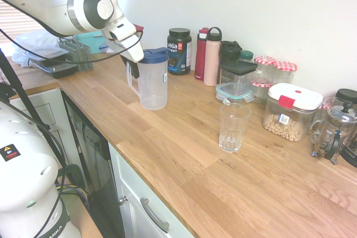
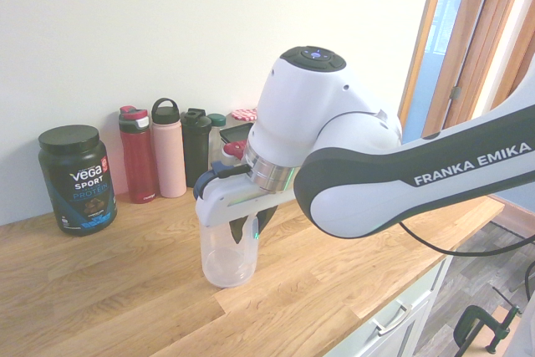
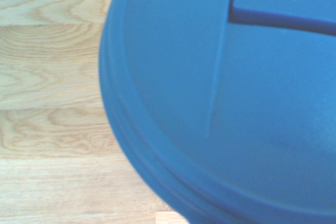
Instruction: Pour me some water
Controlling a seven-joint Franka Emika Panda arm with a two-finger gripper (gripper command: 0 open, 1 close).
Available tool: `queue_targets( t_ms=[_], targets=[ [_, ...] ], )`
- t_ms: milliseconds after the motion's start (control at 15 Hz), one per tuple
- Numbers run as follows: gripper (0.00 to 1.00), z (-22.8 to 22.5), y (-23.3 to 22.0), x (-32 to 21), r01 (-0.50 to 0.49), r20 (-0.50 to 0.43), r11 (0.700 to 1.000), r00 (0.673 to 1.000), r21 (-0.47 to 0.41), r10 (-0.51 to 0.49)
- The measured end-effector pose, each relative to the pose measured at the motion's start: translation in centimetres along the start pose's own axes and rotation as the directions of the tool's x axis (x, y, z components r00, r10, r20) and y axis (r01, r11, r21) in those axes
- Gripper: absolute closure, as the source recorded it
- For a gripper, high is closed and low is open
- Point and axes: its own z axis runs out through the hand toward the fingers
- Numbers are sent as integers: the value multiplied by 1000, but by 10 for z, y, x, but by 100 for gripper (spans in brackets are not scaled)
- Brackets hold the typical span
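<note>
The pincer [image 1: 131, 66] is at the clear blue-lidded plastic jug's [image 1: 152, 85] handle, its grip unclear; the empty ribbed glass tumbler [image 1: 232, 126] awaits; pouring remains.

A pale wooden bench [image 1: 184, 154] runs along the wall. On it stand a blue-lidded clear pitcher [image 1: 153, 79], an empty glass [image 1: 233, 126], a protein tub [image 1: 179, 51], several bottles [image 1: 212, 57] and food containers [image 1: 291, 111], with a French press [image 1: 334, 132] at the end
</note>
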Motion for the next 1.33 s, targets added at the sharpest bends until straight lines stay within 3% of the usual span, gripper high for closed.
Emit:
queue_targets(
  t_ms=[600, 800, 1067, 1333],
  targets=[
    [100, -5, 0, 7, -10, 2, 1000, 1000, 8, 10],
    [100, -36, 11, 23, 27, 25, 1000, 999, 14, -28],
    [100, -98, 61, 69, 169, 121, 985, 978, 12, -170],
    [100, -136, 126, 128, 242, 157, 970, 958, 20, -242]
  ],
)
